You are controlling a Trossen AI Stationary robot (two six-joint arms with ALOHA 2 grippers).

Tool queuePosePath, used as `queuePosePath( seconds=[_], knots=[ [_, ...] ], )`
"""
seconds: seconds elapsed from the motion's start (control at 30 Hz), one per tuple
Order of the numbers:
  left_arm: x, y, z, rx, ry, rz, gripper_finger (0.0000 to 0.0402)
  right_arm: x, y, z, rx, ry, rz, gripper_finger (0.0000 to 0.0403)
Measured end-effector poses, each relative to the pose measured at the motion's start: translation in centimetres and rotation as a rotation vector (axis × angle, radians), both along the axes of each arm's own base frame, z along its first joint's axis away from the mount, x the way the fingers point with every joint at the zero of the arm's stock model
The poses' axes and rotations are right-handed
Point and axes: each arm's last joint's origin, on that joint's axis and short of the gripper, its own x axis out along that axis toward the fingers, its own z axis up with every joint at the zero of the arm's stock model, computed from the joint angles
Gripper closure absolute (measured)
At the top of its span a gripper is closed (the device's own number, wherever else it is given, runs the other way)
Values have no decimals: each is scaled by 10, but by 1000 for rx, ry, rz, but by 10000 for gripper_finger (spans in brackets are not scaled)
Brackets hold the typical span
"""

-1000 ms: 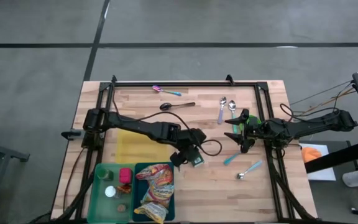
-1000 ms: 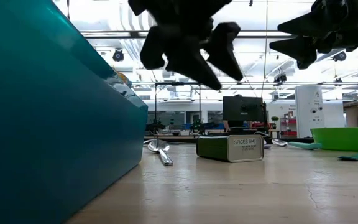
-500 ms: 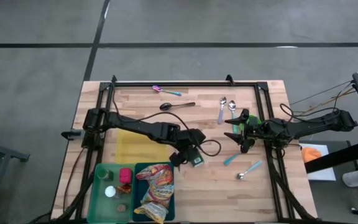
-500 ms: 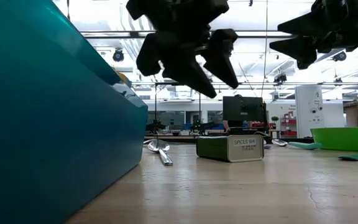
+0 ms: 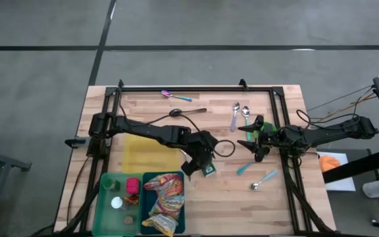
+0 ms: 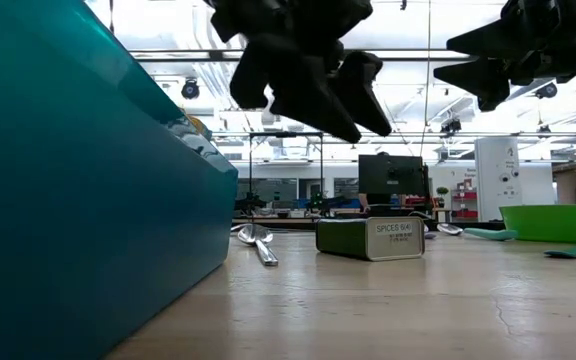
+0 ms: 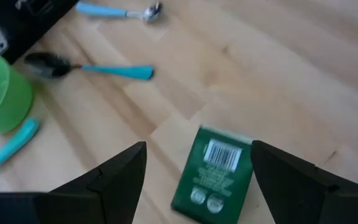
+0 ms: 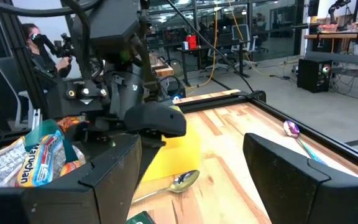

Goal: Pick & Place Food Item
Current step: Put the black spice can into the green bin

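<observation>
While hovering open-jawed over the green spice tin (image 7: 213, 179) — flat on the wooden table (image 5: 242, 197), untouched — left gripper (image 7: 197, 168) swung slightly to square up since a moment ago; probably descent next. Right gripper (image 5: 254, 141) parked open, well apart.

Bright overhead ceiling lighting is seen at twelve o'clock; the teal bin (image 6: 78, 200) is blurred, and soft shadows are cast.
</observation>
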Motion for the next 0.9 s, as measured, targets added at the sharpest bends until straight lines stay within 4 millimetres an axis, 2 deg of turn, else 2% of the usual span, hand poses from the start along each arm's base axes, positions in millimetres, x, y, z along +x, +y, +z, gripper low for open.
queuePosePath(
  seconds=[0.13, 0.27, 0.57, 0.67, 0.9],
  knots=[
    [1, 11, 1, -77, -8, -26, 112, 0, 0, 0, 0, 0, 0, 122],
    [1, 16, 1, -83, -16, -48, 103, 0, 0, 0, 0, 0, 0, 122],
    [-3, 18, -15, -74, -59, -126, 8, 0, 0, 0, 0, 0, 0, 122],
    [-6, 23, -23, -110, -63, -148, 15, 0, 0, 0, 0, 0, 0, 122],
    [-7, 50, -29, -183, -136, -154, 20, 0, 0, 0, 0, 0, 0, 122]
  ],
)
